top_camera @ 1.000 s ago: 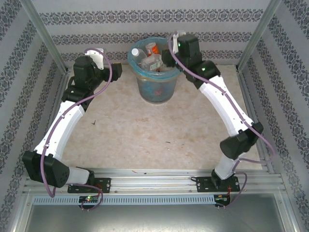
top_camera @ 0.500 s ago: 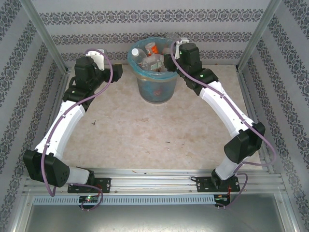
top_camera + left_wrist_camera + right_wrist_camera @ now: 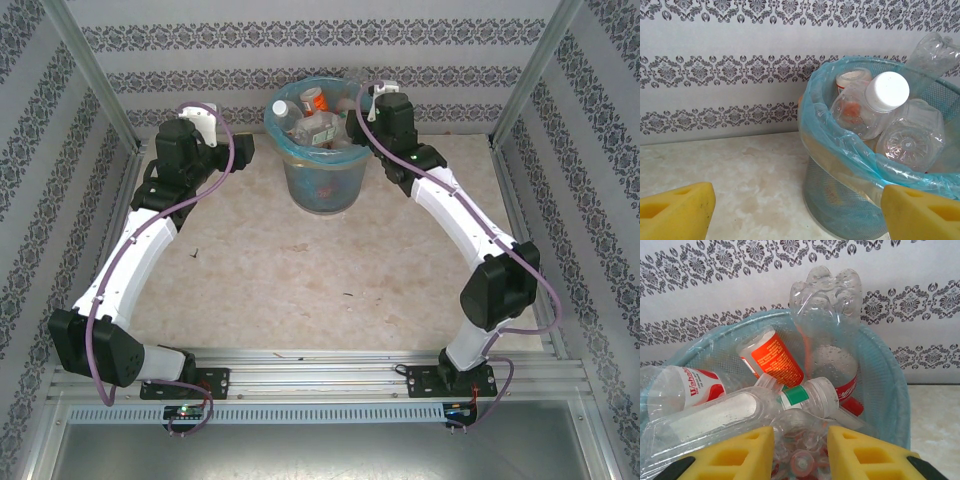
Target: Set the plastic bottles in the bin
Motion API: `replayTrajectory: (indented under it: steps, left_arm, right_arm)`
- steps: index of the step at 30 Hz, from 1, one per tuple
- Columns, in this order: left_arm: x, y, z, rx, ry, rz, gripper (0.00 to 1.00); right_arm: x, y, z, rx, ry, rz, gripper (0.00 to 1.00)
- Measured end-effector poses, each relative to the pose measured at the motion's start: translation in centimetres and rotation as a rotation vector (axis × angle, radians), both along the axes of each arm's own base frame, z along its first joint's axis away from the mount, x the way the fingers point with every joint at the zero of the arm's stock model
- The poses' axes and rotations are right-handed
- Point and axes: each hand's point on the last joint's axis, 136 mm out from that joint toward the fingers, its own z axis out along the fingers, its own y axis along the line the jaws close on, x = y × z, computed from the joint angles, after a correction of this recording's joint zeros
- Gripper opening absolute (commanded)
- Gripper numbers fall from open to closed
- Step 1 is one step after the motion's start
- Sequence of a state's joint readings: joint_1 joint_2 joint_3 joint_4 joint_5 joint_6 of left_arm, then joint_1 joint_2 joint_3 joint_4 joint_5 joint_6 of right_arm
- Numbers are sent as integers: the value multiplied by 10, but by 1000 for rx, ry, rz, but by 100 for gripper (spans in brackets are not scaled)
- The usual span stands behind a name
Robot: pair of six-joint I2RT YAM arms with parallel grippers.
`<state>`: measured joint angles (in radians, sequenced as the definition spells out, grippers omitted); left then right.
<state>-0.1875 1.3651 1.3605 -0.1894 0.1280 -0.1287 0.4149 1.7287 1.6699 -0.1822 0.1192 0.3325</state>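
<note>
The bin [image 3: 320,185], grey-blue mesh with a light-blue bag liner, stands at the back middle of the table, piled with plastic bottles [image 3: 305,120]. My right gripper [image 3: 353,122] hovers at its right rim. In the right wrist view this gripper [image 3: 801,455] is open above the pile, over a clear bottle [image 3: 802,440] lying between and below the yellow pads. An orange-labelled bottle [image 3: 775,357], a tall upended clear bottle [image 3: 827,315] and a green-banded one [image 3: 807,395] lie beyond. My left gripper [image 3: 243,150] is open left of the bin [image 3: 840,200], holding nothing; a white-capped bottle [image 3: 887,90] tops the heap.
Patterned walls close in the table at the back and sides, with metal posts [image 3: 95,80] at the corners. The marbled tabletop [image 3: 300,270] stretches bare between the bin and the arm bases.
The right wrist has shifted slightly right and down beside the bin's rim, and its elbow has swung inward. The left arm has stayed still.
</note>
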Motion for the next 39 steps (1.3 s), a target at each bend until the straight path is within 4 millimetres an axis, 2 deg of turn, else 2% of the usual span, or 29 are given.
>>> replayTrajectory:
  steps: [10, 15, 19, 23, 28, 32, 34, 36, 38, 39]
  left_arm:
    - [6, -2, -9, -8, 21, 0, 86]
    - [6, -2, -9, -8, 21, 0, 86]
    - [6, 0, -9, -6, 20, 7, 86]
    - [6, 5, -7, 0, 7, 36, 87]
    - [0, 22, -12, 4, -16, 121, 88]
    - [-14, 46, -24, 21, -39, 230, 91]
    - [-23, 63, -40, 37, -49, 306, 96]
    - [-32, 79, -63, 60, -48, 381, 99]
    - [-41, 94, -94, 90, -25, 445, 100]
    - [-46, 102, -113, 108, -2, 475, 100]
  right_arm:
    - [10, 4, 0, -21, -13, 4, 35]
    - [15, 6, 3, -39, -3, 9, 44]
    - [9, 7, 7, -65, 30, 23, 56]
    - [0, 6, 22, -91, 40, 39, 64]
    - [-17, 1, 67, -89, -34, 49, 78]
    - [-47, -16, 110, -56, -115, 39, 82]
    - [-68, -35, 121, -42, -157, 11, 83]
    - [-85, -63, 118, -37, -191, -46, 86]
    - [-97, -98, 97, -62, -208, -136, 88]
    - [-101, -115, 79, -89, -207, -181, 89]
